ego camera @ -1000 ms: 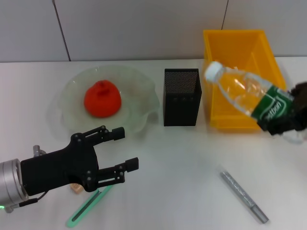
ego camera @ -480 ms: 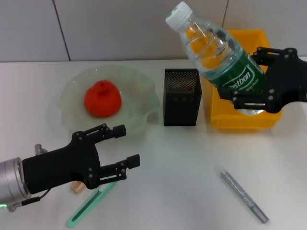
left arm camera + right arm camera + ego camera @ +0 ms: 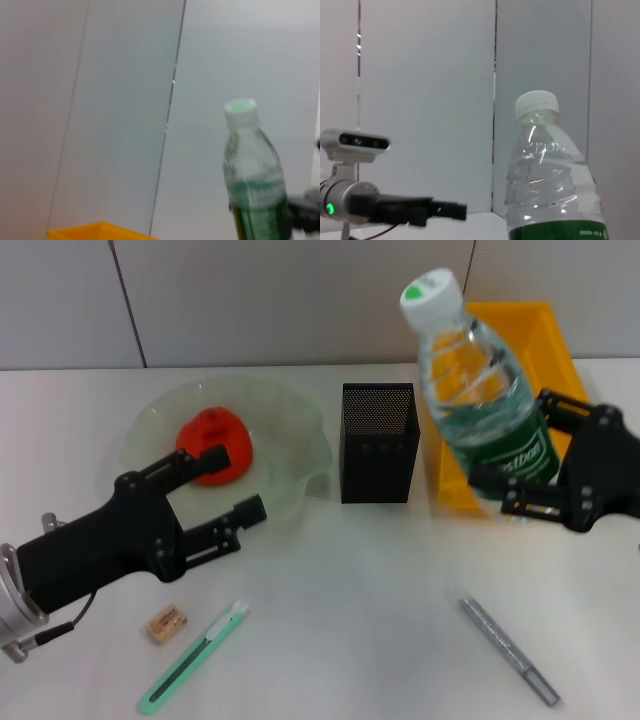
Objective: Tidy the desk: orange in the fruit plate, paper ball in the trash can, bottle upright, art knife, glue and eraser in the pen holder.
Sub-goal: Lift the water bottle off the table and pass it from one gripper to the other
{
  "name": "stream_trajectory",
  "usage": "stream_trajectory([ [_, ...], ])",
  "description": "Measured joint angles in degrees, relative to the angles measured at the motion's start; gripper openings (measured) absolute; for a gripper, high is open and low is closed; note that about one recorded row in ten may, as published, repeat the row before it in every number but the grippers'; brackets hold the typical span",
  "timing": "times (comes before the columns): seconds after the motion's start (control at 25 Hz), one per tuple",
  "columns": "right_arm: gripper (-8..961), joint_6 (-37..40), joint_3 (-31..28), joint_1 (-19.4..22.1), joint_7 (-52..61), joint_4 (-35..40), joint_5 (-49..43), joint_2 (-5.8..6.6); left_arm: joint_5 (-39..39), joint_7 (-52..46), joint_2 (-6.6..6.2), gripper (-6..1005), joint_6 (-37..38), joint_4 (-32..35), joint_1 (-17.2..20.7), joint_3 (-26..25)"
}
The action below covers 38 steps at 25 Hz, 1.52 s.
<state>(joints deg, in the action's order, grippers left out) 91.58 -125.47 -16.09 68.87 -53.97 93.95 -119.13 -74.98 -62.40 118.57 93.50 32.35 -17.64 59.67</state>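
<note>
We see the right tool point(image 3: 520, 490) clamped around the water bottle point(image 3: 480, 400), holding it near upright just right of the mesh pen holder point(image 3: 378, 443). The left tool point(image 3: 228, 485), fingers spread and empty, hangs left of the holder, over the fruit plate point(image 3: 290, 410).

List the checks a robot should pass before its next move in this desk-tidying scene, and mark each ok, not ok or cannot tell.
1. Right end effector grips the bottle: ok.
2. Bottle upright: ok, nearly vertical.
3. Bottle resting on the desk: cannot tell, its base is hidden.
4. Orange in the plate: ok.
5. Knife and eraser in the holder: not ok, both lie on the desk.
6. Left end effector open and empty: ok, over the plate's near rim.
</note>
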Motion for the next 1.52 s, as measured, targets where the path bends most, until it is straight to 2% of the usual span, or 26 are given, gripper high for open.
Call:
stream_trajectory([
  [0.28, 764, 0.3, 0.3, -2.9, -7.6, 9.4, 0.1, -0.13, 3.0, -0.3, 0.1, 788, 0.7, -1.1, -0.6, 0.5],
  [0.32, 764, 0.4, 0.3, -3.8, -10.6, 12.4, 0.3, -0.29, 3.8, -0.6, 0.17, 788, 1.3, -2.1, -1.0, 0.6],
  [0.6, 764, -0.5, 0.6, -7.1, -16.7, 20.3, 1.5, -0.34, 7.1, -0.5, 0.13, 789, 4.1, -6.2, -2.4, 0.6],
  [0.84, 764, -1.9, 0.6, -9.3, -18.8, 23.7, 1.6, -0.38, 7.7, -0.8, 0.22, 787, 5.5, -6.9, -3.2, 0.6],
  [1.52, 765, -2.2, 0.6, -13.5, -23.5, 32.1, 4.3, -0.68, 13.0, 0.2, 0.59, 780, 7.1, -18.0, -9.5, 0.6],
])
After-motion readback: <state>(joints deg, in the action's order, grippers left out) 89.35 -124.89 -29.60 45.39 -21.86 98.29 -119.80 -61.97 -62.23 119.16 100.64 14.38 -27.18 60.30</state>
